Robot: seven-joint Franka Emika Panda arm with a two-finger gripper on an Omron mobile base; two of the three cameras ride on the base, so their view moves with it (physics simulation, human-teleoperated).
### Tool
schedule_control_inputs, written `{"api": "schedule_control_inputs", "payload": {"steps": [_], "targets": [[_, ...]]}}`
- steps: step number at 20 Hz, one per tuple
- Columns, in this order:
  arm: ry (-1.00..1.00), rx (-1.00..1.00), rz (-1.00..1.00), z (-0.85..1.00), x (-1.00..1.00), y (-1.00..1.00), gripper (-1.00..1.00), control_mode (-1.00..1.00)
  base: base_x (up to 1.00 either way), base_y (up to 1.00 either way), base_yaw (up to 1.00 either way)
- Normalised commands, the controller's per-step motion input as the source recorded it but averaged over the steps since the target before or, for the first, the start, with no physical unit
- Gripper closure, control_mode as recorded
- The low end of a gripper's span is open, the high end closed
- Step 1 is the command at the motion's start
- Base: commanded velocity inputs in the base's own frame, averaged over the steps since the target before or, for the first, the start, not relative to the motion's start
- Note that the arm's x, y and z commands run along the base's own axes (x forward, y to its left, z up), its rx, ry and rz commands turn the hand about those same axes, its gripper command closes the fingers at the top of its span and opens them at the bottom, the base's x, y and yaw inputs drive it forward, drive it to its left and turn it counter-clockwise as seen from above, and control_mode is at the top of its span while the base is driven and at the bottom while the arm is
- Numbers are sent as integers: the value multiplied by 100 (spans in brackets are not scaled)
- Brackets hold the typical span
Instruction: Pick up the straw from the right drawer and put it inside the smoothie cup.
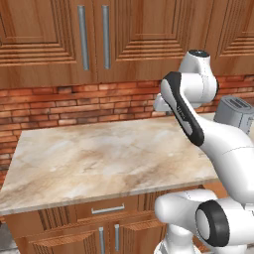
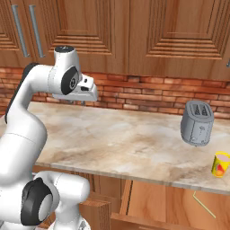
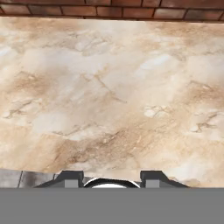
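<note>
The thin pale straw (image 2: 204, 204) lies on the floor of the right drawer (image 2: 148, 202), which stands pulled out below the counter's front edge. On the counter at the far right, just above the drawer, stands the yellow smoothie cup (image 2: 220, 164). My gripper (image 2: 75, 102) hangs over the back left of the counter near the brick wall, far from both straw and cup. In the hand view my gripper (image 3: 111, 179) points down at bare marble, its fingertips (image 3: 70, 177) apart with nothing between them.
A grey toaster (image 2: 196, 122) stands on the marble counter (image 2: 126, 139) behind the cup. Wooden wall cabinets (image 1: 94, 34) hang above the brick backsplash (image 2: 148, 96). A closed drawer with a metal handle (image 1: 107, 209) sits under the counter's left part.
</note>
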Motion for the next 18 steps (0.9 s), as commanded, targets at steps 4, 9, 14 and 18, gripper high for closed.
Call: {"api": "schedule_control_inputs", "payload": {"steps": [4,9,14,18], "targets": [[-6,0,0,0,-12,0,-100,-100,0,0,0],[0,0,-1,-29,-22,-4,-100,-100,0,0,0],[-3,11,-12,-40,-66,-77,-100,-100,0,0,0],[-4,25,-21,-10,-82,-100,-100,-100,0,0,0]]}}
